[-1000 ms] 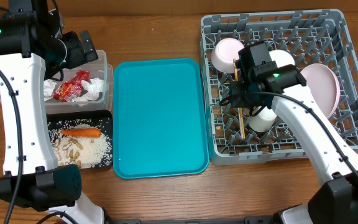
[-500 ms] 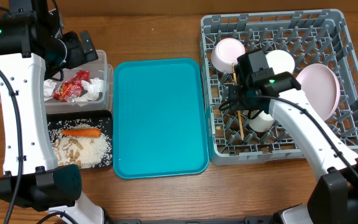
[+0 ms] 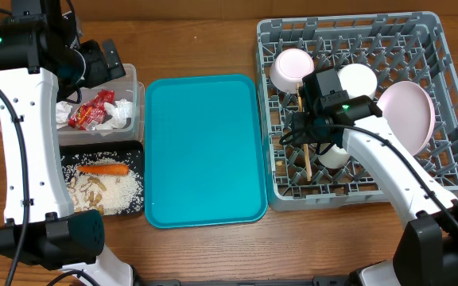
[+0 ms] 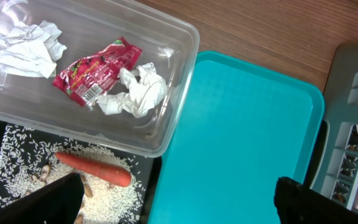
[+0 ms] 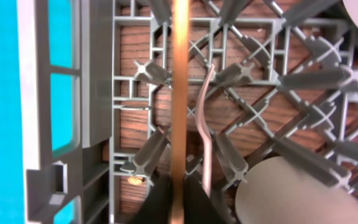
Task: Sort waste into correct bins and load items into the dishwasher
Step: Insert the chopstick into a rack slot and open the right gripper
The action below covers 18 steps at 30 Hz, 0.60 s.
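**At the rack's 9 o'clock side: right jaws opening to release the chopstick**

On the overhead view, your dish rack (image 3: 308, 197) fills the 3 o'clock part of the table. Your right gripper (image 3: 307, 135) hangs low over the rack's 9 o'clock columns. On the right wrist view the chopstick (image 5: 179, 93) runs straight from 12 to 6 o'clock and passes between the dark fingers (image 5: 157, 205), which are starting to open around it. The stick lies over the lattice floor, among the pegs. A thin curved pale strip (image 5: 205, 130) sits just beside it at 3 o'clock; you cannot tell what it is.

Around the gripper, a bowl (image 3: 291, 67) stands at 11 o'clock, a second white bowl (image 3: 359, 77) at 1 o'clock, the pale plate (image 3: 410, 111) leans at 3 o'clock, and the small cup (image 3: 334, 156) is at 5 o'clock.

Your left gripper (image 3: 106, 62) hovers at the table's 10 o'clock, above the clear tub (image 3: 136, 83), with its jaws spread wide and holding nothing. The tub holds the red wrapper (image 4: 95, 71) and two crumpled napkins (image 4: 135, 93). The black tray (image 3: 139, 148) touches the tub's 6 o'clock end and carries the carrot piece (image 3: 103, 168) on pale crumbs (image 3: 122, 191). The teal tray (image 3: 205, 151) lies at the centre, between the bins and the rack.
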Motion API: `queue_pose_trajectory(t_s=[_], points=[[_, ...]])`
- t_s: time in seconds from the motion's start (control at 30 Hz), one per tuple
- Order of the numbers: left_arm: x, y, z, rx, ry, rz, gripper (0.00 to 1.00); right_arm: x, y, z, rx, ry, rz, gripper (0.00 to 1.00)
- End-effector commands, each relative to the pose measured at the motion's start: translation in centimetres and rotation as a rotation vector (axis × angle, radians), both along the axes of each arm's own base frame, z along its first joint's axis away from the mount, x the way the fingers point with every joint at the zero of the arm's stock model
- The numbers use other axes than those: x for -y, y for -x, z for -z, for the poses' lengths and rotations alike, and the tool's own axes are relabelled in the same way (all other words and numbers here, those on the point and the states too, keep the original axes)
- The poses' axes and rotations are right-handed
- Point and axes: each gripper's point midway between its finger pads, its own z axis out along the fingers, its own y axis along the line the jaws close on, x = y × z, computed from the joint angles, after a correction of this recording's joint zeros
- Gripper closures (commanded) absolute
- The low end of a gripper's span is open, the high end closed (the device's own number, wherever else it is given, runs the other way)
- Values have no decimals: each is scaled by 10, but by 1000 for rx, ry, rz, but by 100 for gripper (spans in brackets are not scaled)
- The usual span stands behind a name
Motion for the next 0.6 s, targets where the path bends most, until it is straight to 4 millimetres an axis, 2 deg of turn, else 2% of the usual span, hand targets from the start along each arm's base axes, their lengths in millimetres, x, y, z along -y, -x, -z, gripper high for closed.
queue_pose_trajectory(t_s=[0.0, 0.3, 0.37, 0.47, 0.57], points=[[1, -1, -5, 17, 0, 7, 0, 2, -1, 1, 0, 2, 11, 79], [1, -1, -5, 17, 0, 7, 0, 2, -1, 1, 0, 2, 11, 79], [1, -1, -5, 17, 0, 7, 0, 2, -2, 0, 6, 0, 11, 83], [1, -1, -5, 17, 0, 7, 0, -2, -4, -9, 10, -18, 5, 86], [1, -1, -5, 17, 0, 7, 0, -10, -6, -28, 22, -61, -9, 86]])
